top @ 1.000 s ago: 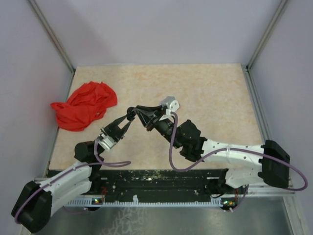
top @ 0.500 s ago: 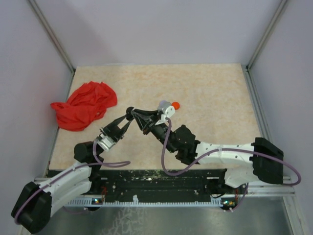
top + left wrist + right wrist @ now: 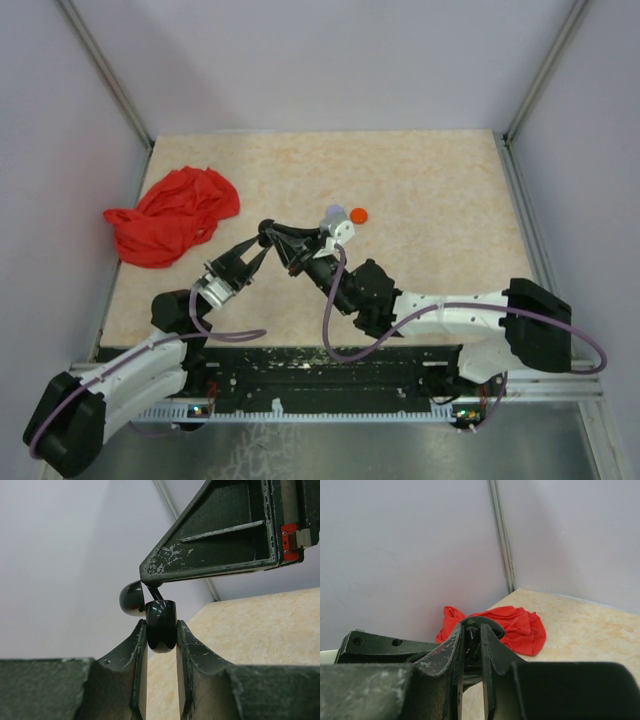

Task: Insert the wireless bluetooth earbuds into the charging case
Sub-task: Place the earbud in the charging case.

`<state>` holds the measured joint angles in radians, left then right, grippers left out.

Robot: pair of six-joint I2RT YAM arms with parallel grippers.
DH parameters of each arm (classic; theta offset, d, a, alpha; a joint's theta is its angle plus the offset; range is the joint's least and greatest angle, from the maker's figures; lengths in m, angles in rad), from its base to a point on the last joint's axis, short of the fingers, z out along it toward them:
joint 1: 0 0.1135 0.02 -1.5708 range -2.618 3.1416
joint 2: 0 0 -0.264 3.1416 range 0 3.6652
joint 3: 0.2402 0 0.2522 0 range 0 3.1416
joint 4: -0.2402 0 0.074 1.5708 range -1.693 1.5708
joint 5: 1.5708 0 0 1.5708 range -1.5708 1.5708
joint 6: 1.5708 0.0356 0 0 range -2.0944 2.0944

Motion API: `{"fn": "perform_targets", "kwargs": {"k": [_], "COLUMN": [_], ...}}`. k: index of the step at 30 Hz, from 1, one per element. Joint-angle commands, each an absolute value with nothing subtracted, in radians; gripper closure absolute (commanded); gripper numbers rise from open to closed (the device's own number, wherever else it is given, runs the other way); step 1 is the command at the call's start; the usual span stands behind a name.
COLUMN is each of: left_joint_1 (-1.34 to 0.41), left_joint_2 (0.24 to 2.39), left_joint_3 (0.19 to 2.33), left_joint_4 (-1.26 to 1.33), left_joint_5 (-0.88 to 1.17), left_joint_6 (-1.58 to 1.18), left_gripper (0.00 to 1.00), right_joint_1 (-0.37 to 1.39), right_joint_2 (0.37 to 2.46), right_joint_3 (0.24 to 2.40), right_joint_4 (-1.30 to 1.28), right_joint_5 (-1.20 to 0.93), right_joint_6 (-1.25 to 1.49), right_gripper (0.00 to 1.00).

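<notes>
One charging case (image 3: 162, 620), glossy black, lid swung open toward 10 o'clock, long axis along fingers, clamped in left end effector (image 3: 161, 630) above bench (image 3: 430, 180). Right end effector (image 3: 472, 632) tip just above case at 12 o'clock, fingers near-closed; contents cannot tell. Earbuds not discernible. Right arm nearer opening.

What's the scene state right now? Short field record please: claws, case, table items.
left claw: shut on charging case, held above the table
charging case: black, glossy, lid open
right claw: tips at the case, gap narrow; what is between them is hidden
orange disc: on table, just beyond the claws
red cloth: bunched at the table's left edge
earbuds: not discernible in any view
</notes>
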<state>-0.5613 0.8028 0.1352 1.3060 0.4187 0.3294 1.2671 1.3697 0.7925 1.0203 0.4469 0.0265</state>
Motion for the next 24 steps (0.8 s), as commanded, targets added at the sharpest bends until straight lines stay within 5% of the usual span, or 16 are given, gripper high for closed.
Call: {"fn": "perform_targets", "kwargs": {"k": [1,19,24], "left_joint_1": [-0.566,-0.567,-0.566], "left_joint_2": [0.786,0.780,0.782], "left_joint_3": [0.132,0.146,0.148], "left_joint_4": [1.350,1.301,1.294], "left_joint_5": [0.397,0.348,0.352], "left_joint_6": [0.307,0.307,0.314], "left_gripper": [1.00,1.00,1.00], "right_joint_1": [1.288,1.339,1.340], "right_joint_2": [1.376,1.406,1.398], "right_joint_3": [0.801,0.825,0.876], "right_joint_4": [1.056,1.022,0.913], "right_joint_5": [0.460,0.482,0.487], "right_joint_6": [0.028,-0.038,-0.005], "right_gripper": [0.97,0.97,0.90]}}
